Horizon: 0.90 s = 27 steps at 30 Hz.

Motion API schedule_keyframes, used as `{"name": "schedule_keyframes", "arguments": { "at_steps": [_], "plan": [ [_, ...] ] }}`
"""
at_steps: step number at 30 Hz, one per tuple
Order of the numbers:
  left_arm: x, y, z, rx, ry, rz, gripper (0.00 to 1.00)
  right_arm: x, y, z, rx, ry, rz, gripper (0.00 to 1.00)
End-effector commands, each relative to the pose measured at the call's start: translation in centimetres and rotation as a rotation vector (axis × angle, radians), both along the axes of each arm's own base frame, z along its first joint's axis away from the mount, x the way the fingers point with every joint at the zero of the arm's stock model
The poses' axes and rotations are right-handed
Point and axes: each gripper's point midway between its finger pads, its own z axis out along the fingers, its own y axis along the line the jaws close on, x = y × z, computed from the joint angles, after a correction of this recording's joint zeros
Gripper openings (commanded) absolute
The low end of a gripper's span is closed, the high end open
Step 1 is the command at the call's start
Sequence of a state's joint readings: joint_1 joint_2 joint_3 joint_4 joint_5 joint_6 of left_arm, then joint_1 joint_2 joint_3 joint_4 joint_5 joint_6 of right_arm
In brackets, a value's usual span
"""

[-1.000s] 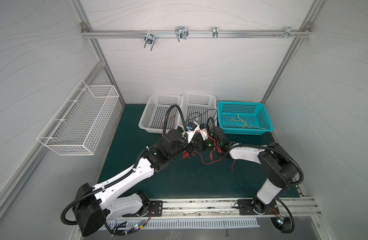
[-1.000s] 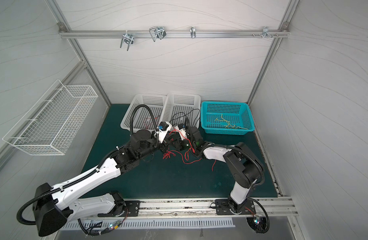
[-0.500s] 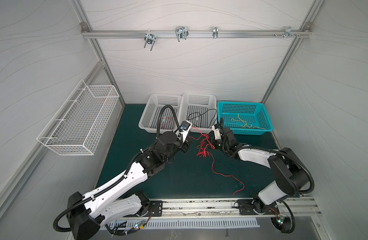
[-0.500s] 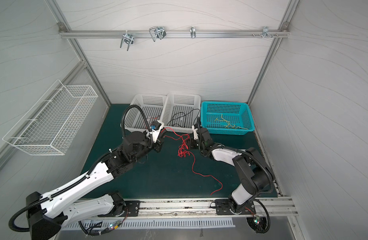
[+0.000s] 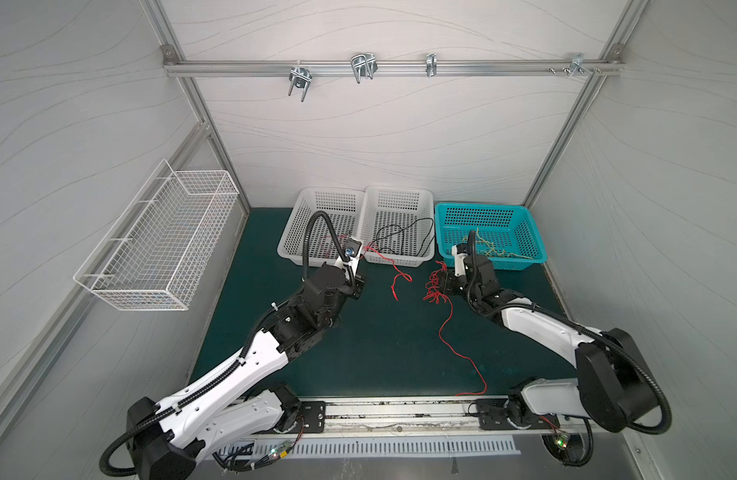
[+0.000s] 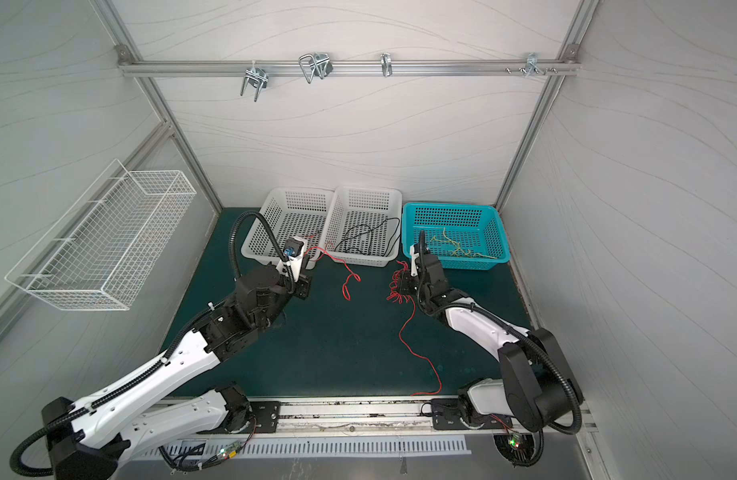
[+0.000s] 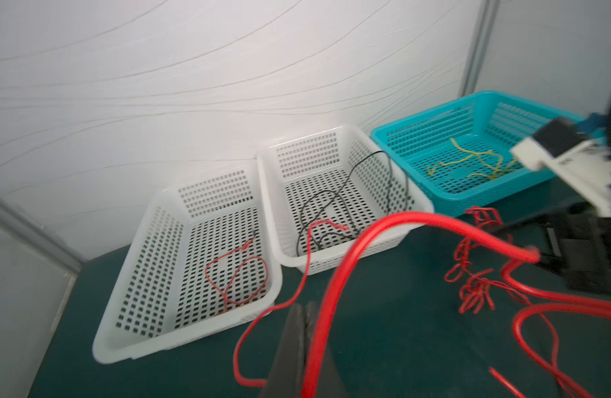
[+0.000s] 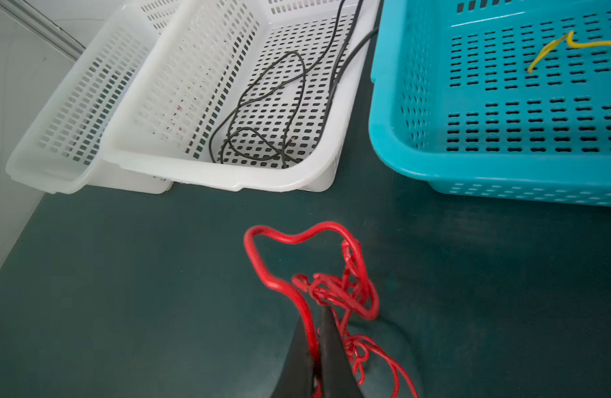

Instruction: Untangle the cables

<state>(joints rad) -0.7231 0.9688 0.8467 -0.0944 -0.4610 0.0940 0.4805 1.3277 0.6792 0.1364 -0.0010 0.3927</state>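
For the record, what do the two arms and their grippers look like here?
Both arms have white link shells with black joint housings. A black ribbed conduit loops above the left arm and another arcs around the right arm. Each wrist carries a white camera mount. The left gripper and right gripper have slim, dark, tapered fingers. No markings are legible.

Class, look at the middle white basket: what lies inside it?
Inside the middle white basket lies a loose black cable, one strand climbing over the rim. A top view shows the same. The near wall hides part of the floor.
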Motion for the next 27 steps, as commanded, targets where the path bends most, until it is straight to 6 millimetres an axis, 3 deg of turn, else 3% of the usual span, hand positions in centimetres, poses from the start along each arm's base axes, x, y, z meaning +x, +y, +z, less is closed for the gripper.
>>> {"name": "schedule_keyframes", "arguments": {
  "at_steps": [1, 8, 11, 14, 21, 27],
  "plan": [
    [2.3, 2.1, 1.2, -0.08, 0.011, 0.138, 0.0, -1.0, 1.0, 0.4, 0.001, -0.013, 0.074, 0.0],
    [7.5, 3.6, 1.6, -0.089, 0.037, 0.176, 0.0, -2.1, 3.8, 2.1, -0.043, -0.064, 0.179, 0.0],
    [10.1, 4.6, 2.1, -0.101, 0.024, 0.191, 0.0, -2.3, 4.6, 2.3, -0.055, -0.065, 0.201, 0.0],
    [12.6, 6.4, 1.3, -0.122, 0.05, 0.251, 0.0, -2.5, 5.3, 2.4, -0.054, -0.066, 0.218, 0.0],
    [16.4, 11.2, -5.8, -0.227, 0.252, 0.452, 0.0, -2.8, 4.9, 3.2, -0.075, -0.078, 0.207, 0.0],
    [17.2, 12.2, -11.3, -0.224, 0.389, 0.498, 0.0, -2.8, 4.4, 4.3, -0.082, -0.102, 0.192, 0.0]
  ]
}}
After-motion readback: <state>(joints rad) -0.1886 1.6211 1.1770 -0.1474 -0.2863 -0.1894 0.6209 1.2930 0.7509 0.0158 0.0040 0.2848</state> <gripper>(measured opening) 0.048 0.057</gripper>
